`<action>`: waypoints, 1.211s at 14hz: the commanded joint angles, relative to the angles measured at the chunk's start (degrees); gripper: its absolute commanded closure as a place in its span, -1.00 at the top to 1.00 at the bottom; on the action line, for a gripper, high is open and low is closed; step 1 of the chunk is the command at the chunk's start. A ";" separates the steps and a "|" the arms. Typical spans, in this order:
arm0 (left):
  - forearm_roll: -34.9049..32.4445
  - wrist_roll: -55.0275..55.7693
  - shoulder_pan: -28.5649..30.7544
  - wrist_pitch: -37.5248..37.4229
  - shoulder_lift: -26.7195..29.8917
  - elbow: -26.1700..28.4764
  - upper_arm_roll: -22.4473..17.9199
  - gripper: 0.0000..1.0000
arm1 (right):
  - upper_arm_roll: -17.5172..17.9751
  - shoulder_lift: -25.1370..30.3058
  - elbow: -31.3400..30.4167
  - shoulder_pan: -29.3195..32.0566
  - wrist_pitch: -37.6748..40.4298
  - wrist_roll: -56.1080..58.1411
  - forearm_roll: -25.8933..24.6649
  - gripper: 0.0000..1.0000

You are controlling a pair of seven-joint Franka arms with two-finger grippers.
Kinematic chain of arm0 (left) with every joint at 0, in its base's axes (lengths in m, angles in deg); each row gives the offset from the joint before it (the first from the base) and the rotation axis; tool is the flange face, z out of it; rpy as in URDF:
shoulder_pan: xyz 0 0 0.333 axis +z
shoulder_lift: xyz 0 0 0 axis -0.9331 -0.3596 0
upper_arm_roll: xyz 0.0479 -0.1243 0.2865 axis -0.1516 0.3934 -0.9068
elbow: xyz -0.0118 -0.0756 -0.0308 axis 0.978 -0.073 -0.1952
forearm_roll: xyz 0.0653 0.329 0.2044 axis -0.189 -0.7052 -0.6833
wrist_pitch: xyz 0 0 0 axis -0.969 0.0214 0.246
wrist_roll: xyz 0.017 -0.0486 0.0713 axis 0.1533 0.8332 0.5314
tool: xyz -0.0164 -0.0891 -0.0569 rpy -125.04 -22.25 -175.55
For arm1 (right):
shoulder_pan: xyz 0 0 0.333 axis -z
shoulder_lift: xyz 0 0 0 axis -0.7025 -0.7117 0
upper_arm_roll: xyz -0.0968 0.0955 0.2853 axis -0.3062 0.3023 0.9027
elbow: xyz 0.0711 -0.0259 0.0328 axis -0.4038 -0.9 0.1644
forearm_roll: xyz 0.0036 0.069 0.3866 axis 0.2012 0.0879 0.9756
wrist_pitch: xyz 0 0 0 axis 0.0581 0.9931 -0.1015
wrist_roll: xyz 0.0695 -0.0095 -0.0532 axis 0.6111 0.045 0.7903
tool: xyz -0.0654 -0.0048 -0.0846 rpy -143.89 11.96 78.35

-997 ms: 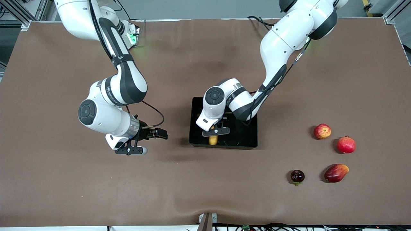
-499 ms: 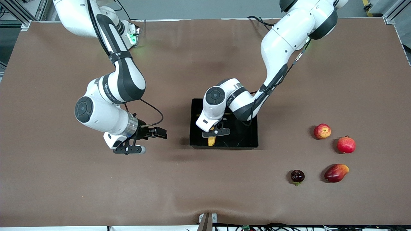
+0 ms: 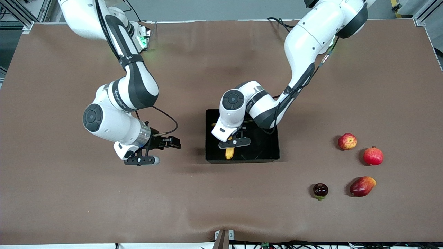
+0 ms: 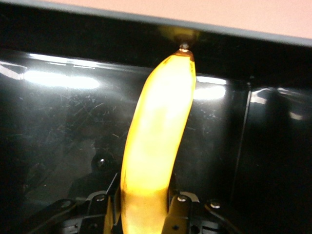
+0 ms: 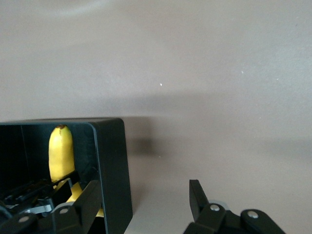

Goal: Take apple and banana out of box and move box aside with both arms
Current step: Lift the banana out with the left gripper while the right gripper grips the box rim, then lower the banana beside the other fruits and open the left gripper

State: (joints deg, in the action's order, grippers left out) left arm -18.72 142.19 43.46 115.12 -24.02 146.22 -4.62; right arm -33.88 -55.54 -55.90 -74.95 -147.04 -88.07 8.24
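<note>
The black box (image 3: pixel 263 145) lies mid-table. My left gripper (image 3: pixel 230 147) hangs low inside it, shut on the yellow banana (image 3: pixel 229 153). In the left wrist view the banana (image 4: pixel 158 131) runs out from between the fingers (image 4: pixel 178 214) over the glossy box floor (image 4: pixel 58 126), its tip close to the wall nearest the front camera. My right gripper (image 3: pixel 175 143) stands open over the cloth beside the box, toward the right arm's end, apart from it. Its wrist view shows the box's end wall (image 5: pixel 111 165) at the lower left and the banana (image 5: pixel 60 151) inside. The apple (image 3: pixel 347 141) sits toward the left arm's end.
Near the apple lie a red pomegranate (image 3: pixel 373 156), a red-orange mango (image 3: pixel 362 186) and a small dark purple fruit (image 3: pixel 320 190). A brown cloth (image 3: pixel 104 200) covers the table, with a raised wrinkle at its front edge.
The left arm has shifted slightly with the banana, and the box has slid a little nearer the front camera. The right arm has barely moved.
</note>
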 commanded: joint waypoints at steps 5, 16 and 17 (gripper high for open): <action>0.14 -1.90 1.81 -7.16 9.82 0.32 0.60 -1.00 | 0.26 -0.36 -0.70 -0.96 -1.94 0.84 0.52 0.74; 10.07 -13.95 25.61 -18.34 21.97 4.17 0.95 -1.00 | 0.35 -5.89 -0.26 -7.11 -7.03 0.57 1.05 0.93; 10.07 -14.13 28.25 -18.25 21.54 4.53 0.95 -1.00 | 0.35 -6.77 -0.35 -7.90 -9.83 0.40 1.14 0.97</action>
State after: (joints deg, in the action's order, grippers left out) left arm -9.90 128.66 67.09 96.45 -3.15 147.82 -4.47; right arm -33.11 -60.36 -56.43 -80.98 -153.27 -88.08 8.25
